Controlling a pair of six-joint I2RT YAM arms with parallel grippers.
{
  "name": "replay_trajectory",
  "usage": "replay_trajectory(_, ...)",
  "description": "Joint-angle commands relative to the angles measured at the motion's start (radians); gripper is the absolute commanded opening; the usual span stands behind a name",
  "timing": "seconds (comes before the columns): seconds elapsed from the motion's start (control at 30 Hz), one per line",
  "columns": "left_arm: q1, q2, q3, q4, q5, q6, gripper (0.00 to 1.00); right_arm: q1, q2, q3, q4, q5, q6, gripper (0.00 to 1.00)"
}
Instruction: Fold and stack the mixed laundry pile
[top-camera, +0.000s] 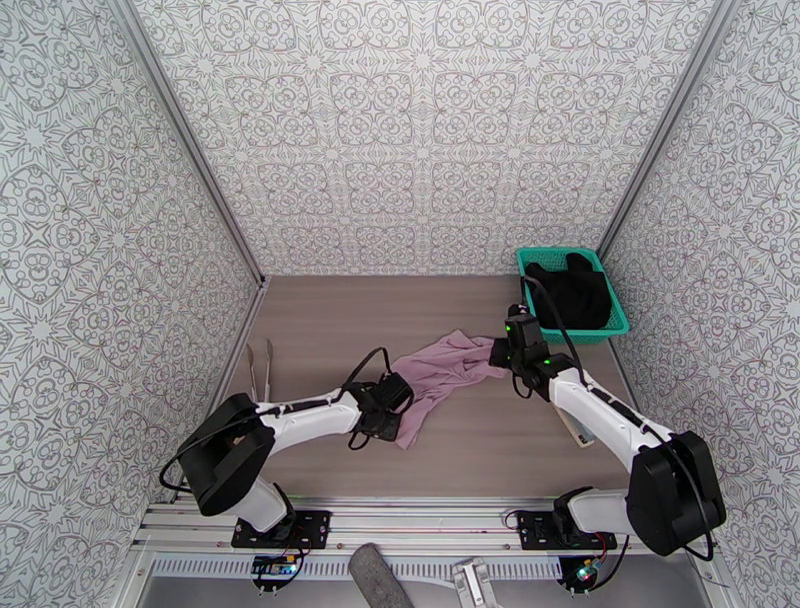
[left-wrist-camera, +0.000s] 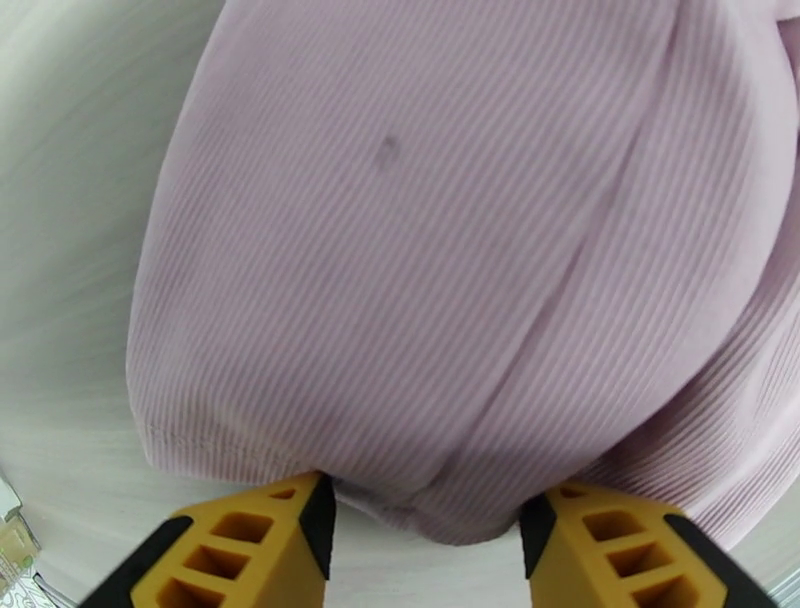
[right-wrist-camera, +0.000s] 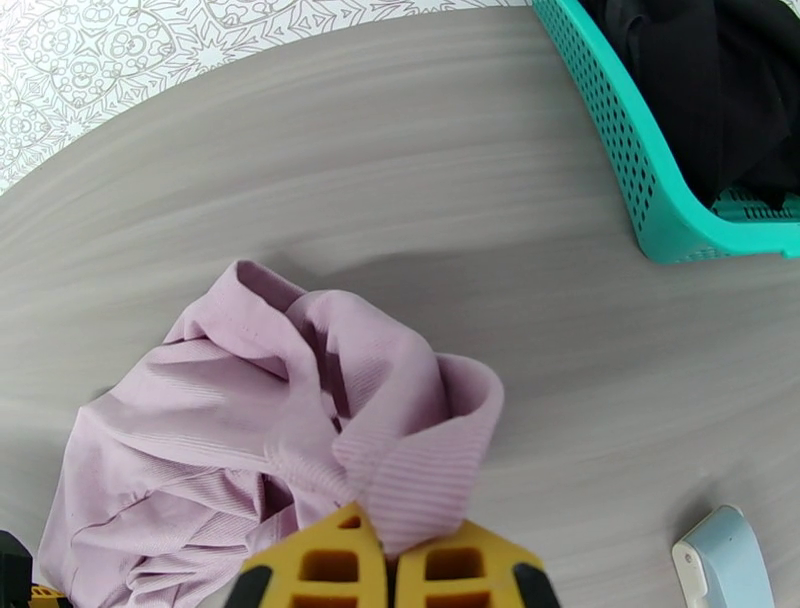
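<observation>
Mauve-pink shirt (top-camera: 440, 375) lies crumpled on the surface (top-camera: 330, 320), just off the left near corner of the teal basket (top-camera: 527, 262). Black garment (top-camera: 572, 290) sits inside the basket. Right pincer (right-wrist-camera: 392, 548), at the shirt's basket-side end, is closed on a fold of ribbed cloth. Left pincer (left-wrist-camera: 425, 520), at the end far from the basket, stands part-way wide, the hem between its fingers.
</observation>
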Motion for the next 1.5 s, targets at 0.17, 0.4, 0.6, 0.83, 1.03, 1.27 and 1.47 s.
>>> replay_trajectory(0.17, 0.012, -0.029, -0.023, 0.003, -0.034, 0.016, 0.52, -0.010, 0.011, -0.013, -0.005, -0.014, 0.001, 0.00)
replay_trajectory(0.4, 0.014, -0.002, -0.037, 0.021, -0.036, 0.017, 0.39, -0.011, 0.011, -0.013, -0.007, -0.014, -0.002, 0.00)
replay_trajectory(0.6, 0.018, -0.026, -0.023, -0.016, -0.100, 0.008, 0.00, -0.014, 0.011, -0.016, -0.014, -0.009, -0.004, 0.00)
replay_trajectory(0.83, 0.045, -0.189, 0.146, -0.285, -0.323, 0.042, 0.00, -0.064, -0.033, -0.039, -0.104, 0.071, -0.013, 0.00)
replay_trajectory(1.03, 0.103, -0.311, 0.223, -0.345, -0.341, 0.113, 0.00, -0.102, -0.079, -0.137, -0.128, 0.070, 0.020, 0.25)
replay_trajectory(1.27, 0.118, -0.352, 0.177, -0.310, -0.311, 0.110, 0.00, -0.107, -0.093, -0.180, -0.127, -0.015, 0.000, 0.61)
replay_trajectory(1.47, 0.108, -0.381, 0.144, -0.289, -0.303, 0.086, 0.00, -0.095, -0.161, -0.226, -0.134, -0.233, -0.038, 0.64)
